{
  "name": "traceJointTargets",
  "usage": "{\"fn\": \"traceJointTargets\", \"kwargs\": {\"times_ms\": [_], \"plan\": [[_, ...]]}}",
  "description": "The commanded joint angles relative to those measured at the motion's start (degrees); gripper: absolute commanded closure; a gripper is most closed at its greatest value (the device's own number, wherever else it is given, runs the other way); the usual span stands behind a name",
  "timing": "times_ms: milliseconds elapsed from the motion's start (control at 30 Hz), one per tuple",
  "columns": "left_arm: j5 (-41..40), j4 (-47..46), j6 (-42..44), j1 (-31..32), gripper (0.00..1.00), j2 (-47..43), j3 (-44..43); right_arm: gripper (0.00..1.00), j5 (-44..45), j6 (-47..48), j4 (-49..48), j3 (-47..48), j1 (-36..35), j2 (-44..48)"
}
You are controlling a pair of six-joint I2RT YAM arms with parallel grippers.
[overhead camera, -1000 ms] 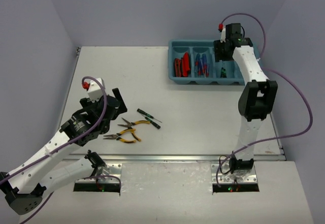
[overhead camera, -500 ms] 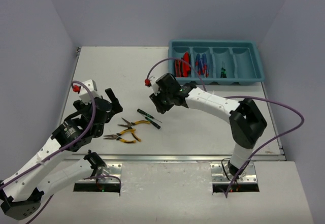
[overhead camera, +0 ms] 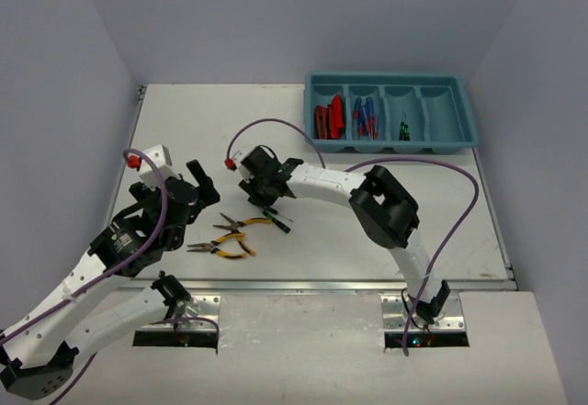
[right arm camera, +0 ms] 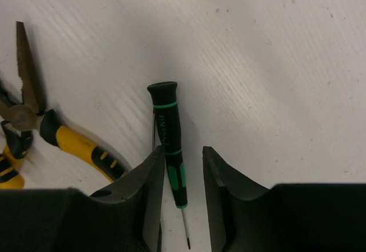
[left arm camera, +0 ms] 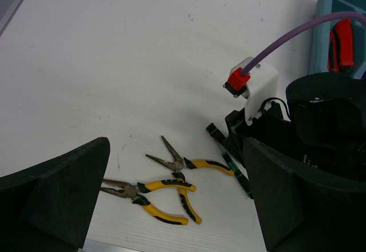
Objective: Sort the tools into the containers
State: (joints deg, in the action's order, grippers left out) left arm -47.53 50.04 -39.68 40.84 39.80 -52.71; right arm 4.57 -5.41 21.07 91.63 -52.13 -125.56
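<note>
The right tool [right arm camera: 183, 152] was set astride a black-and-green screwdriver [right arm camera: 166, 120] lying on the worktop [right arm camera: 257, 63], with its jaws narrowly parted and not pinching it. The left tool [left arm camera: 174, 166] was held spread wide above two yellow-handled pliers [left arm camera: 171, 192].

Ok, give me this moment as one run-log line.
phase: pre-grasp | right end effector: open, straddling black-and-green screwdriver on table | left end effector: open, empty | pliers: two on table

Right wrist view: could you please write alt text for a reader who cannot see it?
The right gripper straddles a slim black-and-green screwdriver lying on the white table, jaws not yet closed on it. Yellow-handled pliers lie at the left.
</note>
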Motion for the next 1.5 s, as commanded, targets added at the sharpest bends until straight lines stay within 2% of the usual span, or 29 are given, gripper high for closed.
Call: {"fn": "traceJointTargets", "kwargs": {"times_ms": [0,167,300,733,900,967,1167,1333,1467], "plan": [[-0.3,-1.4,0.5,-0.6,0.0,-0.4,-0.1,0.68,2.6,1.7,0.3,3.9,0.4,-2.2],[-0.1,-1.7,0.7,-0.6,0.0,-0.5,0.0,0.69,1.3,1.8,1.5,4.3,0.4,-3.9],[0.1,-1.8,0.8,-0.6,0.0,-0.5,0.0,0.74,1.2,1.7,2.3,3.7,1.6,-4.9],[0.4,-2.1,1.1,-0.6,0.0,-0.4,0.1,0.66,-2.2,6.7,2.3,-3.3,4.4,-2.7],[0.5,-2.1,1.2,-0.5,0.0,-0.1,0.1,0.67,-5.5,11.8,1.9,-5.1,5.1,-1.8],[0.6,-2.1,1.3,-0.5,0.0,0.0,0.1,0.72,-4.7,12.2,2.0,-4.4,5.3,-2.2],[0.4,-2.1,1.2,-0.5,0.0,-0.4,0.1,1.0,5.4,7.4,2.1,-4.3,8.0,-1.3],[0.6,-2.2,1.4,-0.6,0.0,-0.2,0.1,1.0,3.4,2.9,-1.5,-12.0,10.9,14.2],[0.5,-2.2,1.3,-0.6,0.0,-0.2,0.1,1.0,5.3,-1.0,-1.2,-14.3,19.7,26.2]]}}
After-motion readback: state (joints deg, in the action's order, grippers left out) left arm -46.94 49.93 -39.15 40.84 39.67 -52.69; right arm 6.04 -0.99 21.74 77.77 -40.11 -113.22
